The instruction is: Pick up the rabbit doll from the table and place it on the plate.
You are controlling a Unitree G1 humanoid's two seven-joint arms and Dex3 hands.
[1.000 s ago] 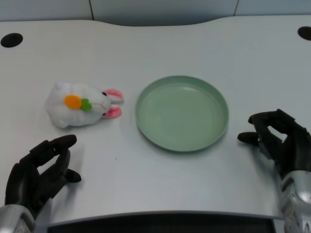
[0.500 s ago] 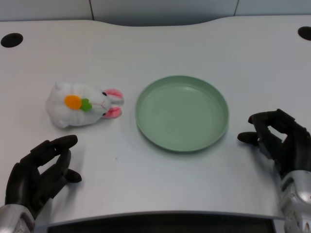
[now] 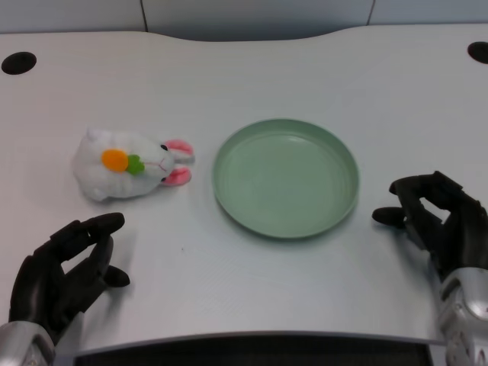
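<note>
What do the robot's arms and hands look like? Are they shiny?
Both hands are black with many jointed, chunky fingers: the left hand and the right hand. Each sits on a silver, metal-looking forearm that peeks in at the bottom corners. No cables or markings show.

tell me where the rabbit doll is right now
Head view: the rabbit doll lies on the table's left side, just left of the green plate, beyond the left hand.

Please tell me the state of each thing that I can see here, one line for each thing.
rabbit doll: lying on its back on the table, left of the plate, not held.
plate: upright on the table, nothing in it.
left robot hand: open, holds nothing, near the doll but apart from it.
</note>
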